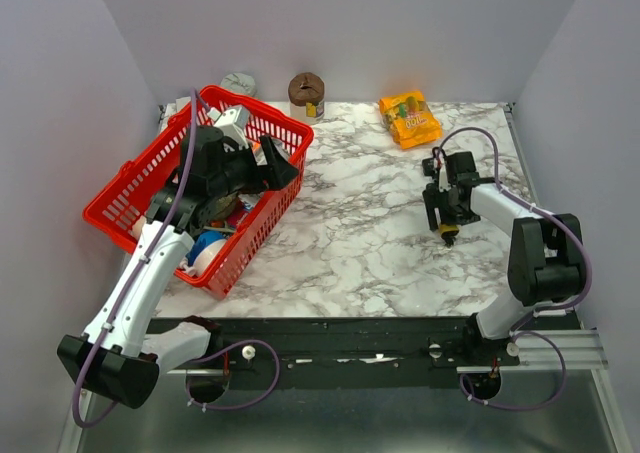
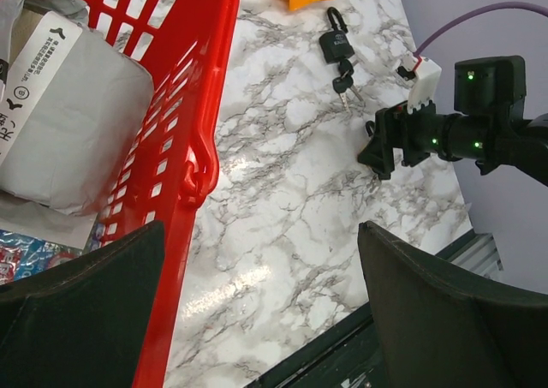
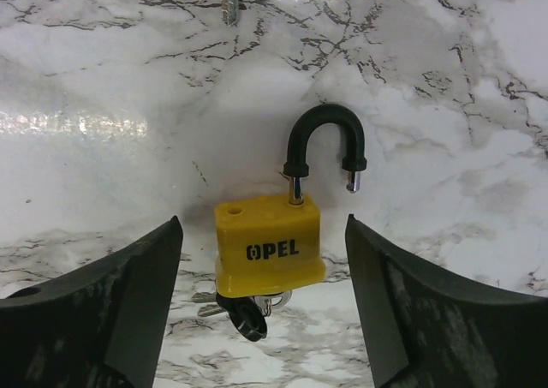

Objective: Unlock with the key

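Observation:
A yellow padlock (image 3: 267, 242) marked OPEL lies on the marble table; from above it shows as a small yellow spot (image 1: 449, 236). Its black shackle (image 3: 324, 144) is raised, with one leg out of the body. A key with a black head (image 3: 248, 318) sticks in the lock's bottom, with more keys on the ring beside it. My right gripper (image 3: 264, 227) is open, its fingers on either side of the lock and apart from it. My left gripper (image 2: 261, 229) is open and holds nothing, hanging over the rim of the red basket (image 2: 193, 161).
The red basket (image 1: 250, 241) at the left holds a white wrapped pack (image 2: 68, 122) and other items. A black padlock with keys (image 2: 334, 44) lies near an orange snack bag (image 1: 409, 118). A brown object (image 1: 306, 91) stands at the back wall.

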### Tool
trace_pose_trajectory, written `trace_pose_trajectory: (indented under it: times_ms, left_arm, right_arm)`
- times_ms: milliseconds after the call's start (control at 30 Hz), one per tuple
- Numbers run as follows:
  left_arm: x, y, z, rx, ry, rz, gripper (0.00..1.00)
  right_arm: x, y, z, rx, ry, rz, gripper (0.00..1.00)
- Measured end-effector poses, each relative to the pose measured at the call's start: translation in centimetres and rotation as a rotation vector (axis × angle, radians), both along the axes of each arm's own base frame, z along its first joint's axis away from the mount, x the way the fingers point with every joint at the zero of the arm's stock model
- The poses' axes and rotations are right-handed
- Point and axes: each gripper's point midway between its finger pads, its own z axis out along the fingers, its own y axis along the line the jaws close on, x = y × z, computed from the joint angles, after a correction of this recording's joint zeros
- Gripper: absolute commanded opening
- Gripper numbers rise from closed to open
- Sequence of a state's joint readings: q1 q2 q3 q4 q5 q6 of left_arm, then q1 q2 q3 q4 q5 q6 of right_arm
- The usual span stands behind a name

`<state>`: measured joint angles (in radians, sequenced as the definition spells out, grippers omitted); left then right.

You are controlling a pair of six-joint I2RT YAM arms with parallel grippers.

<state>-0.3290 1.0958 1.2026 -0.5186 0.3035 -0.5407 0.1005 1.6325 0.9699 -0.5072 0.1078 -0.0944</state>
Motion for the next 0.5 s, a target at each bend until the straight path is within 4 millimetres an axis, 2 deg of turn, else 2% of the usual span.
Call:
trace_pose_trajectory:
  times_ms: [200,300,433,500]
  left_arm:
    - [-0.4,0.2,-0.6,0.007,0.003,-0.002,0.99]
    - [-0.5,0.4,-0.5,0.016,-0.011,0.004,0.99]
    - [0.3,1.8,-0.7,0.035,-0.013,0.062,0.99]
    - [0.8,2.9,-0.8,0.044,-0.012,0.105,0.99]
  right_arm:
    - [0.8,-0.1,0.9,0.004,-0.026,-0.043,0.92]
    - [1.7,0.0,2.0,0.019,-0.060,-0.071,0.92]
    - [3.4,-0.3,5.1,0.054,-0.155,-0.132,0.92]
    - [4.3,-0.6,7.7,0.076,-0.230,-0.165,0.92]
